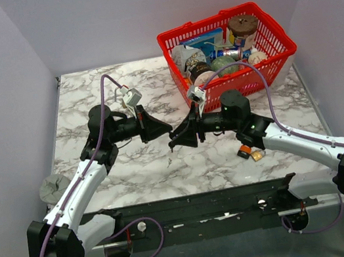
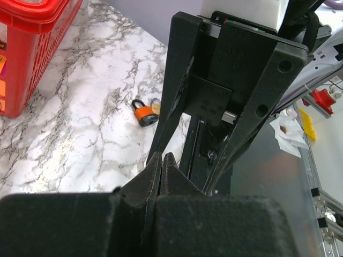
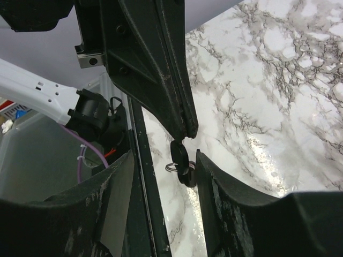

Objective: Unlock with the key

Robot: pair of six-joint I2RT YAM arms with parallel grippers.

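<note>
A black-headed ringed key (image 3: 180,156) is clamped by the left gripper (image 3: 188,128). It is flanked by the right gripper (image 3: 164,156), fingers parted.

Red basket (image 1: 273,34) of groceries sits on marble table (image 1: 80,98).

The counter (image 1: 159,170) was glossy and marble-patterned. The basket (image 1: 280,33) was shiny red plastic lattice. The padlock (image 2: 144,114) had a smooth orange casing and a metal shackle. The key (image 3: 180,156) had a dark plastic head on a metal ring. The right gripper (image 3: 162,163) was matt, grainy black plastic.
</note>
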